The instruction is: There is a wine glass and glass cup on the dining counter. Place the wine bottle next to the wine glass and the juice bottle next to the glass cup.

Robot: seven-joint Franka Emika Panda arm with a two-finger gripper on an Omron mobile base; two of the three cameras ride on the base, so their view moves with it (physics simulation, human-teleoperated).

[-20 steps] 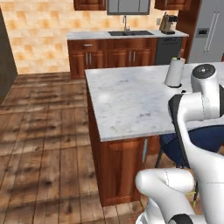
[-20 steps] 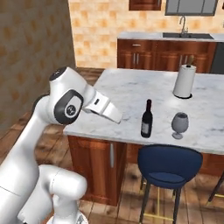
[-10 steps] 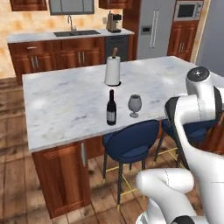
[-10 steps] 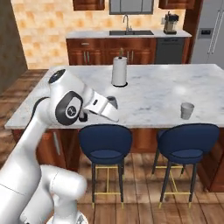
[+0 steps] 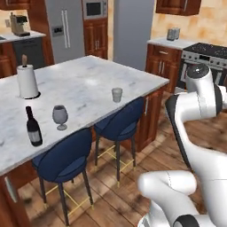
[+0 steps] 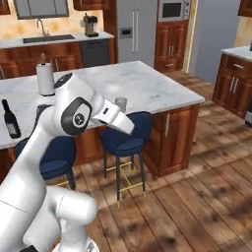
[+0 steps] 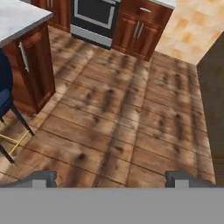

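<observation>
— Where did the things stand?
— Wine bottle (image 5: 33, 127) and wine glass (image 5: 60, 116) by the tabletop's (image 5: 88, 84) front edge; glass cup (image 5: 117, 94) toward its right corner.
— And the gripper (image 7: 111, 178)?
— Fingers apart, over wooden floor (image 7: 118, 118).

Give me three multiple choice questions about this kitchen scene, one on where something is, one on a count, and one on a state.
1. Where does the wine bottle stand?
A. on the dining counter, beside the wine glass
B. on the floor
C. next to the glass cup

2. How many blue stools stand at the dining counter?
A. one
B. two
C. four

3. What state is the pincer in?
A. shut on the wine bottle
B. shut on a stool leg
C. open, holding nothing

Answers:
1 A, the left base view shows it close to the stemmed glass.
2 B, two seats show along the near edge.
3 C, the hand view shows its tips wide apart over bare floor.
</observation>
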